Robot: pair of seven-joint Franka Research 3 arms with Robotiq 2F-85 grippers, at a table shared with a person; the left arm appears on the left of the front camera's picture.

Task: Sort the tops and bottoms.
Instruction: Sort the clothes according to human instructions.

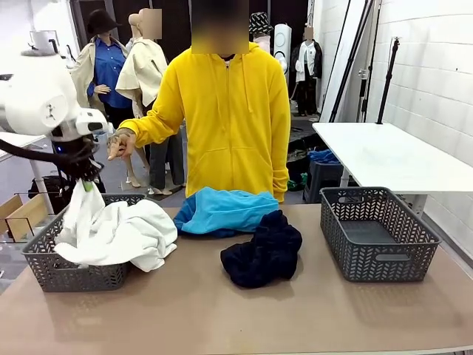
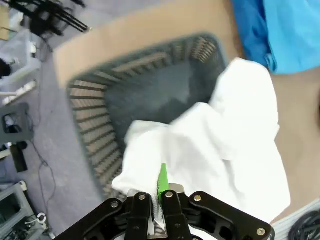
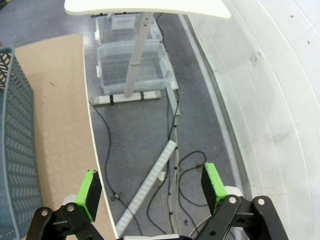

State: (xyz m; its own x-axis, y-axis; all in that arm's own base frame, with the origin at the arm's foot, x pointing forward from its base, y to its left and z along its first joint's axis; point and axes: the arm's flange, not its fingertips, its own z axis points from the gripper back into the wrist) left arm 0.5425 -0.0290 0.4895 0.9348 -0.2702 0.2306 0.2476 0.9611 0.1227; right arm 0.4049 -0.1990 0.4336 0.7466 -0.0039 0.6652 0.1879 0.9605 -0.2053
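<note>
As left claw grips, shirt overhangs basket.

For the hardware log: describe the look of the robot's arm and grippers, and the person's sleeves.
The left arm is white with rounded housings and black cables beneath it. The left gripper and right gripper are black, bolted linkages with green pads. The person's sleeves are yellow hoodie fabric.
</note>
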